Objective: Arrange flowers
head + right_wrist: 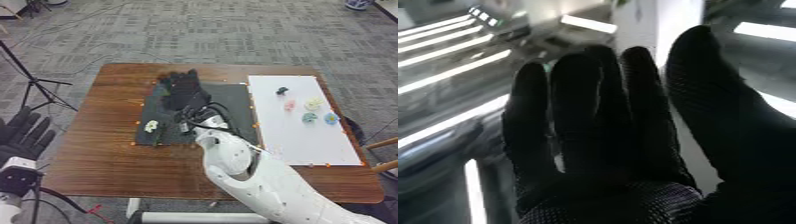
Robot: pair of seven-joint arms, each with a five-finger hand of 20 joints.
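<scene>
nearest us, the white right arm (280,187) slants in over the brown wooden table (107,170). off the table's left side we see the left hand (25,135), black-gloved, its straight fingers spread. farther in, the white flower with a yellow centre (151,126) lies near the near left corner of the dark rectangular mat (238,117). on the white rectangular board (320,145) to the right we find a blue flower (331,119) and a pale teal flower (309,117), then pink (290,105) and pale yellow ones (313,104). farthest, above the mat, we have the black-gloved right hand (185,90), fingers straight and slightly parted, thumb well out, pinching nothing
</scene>
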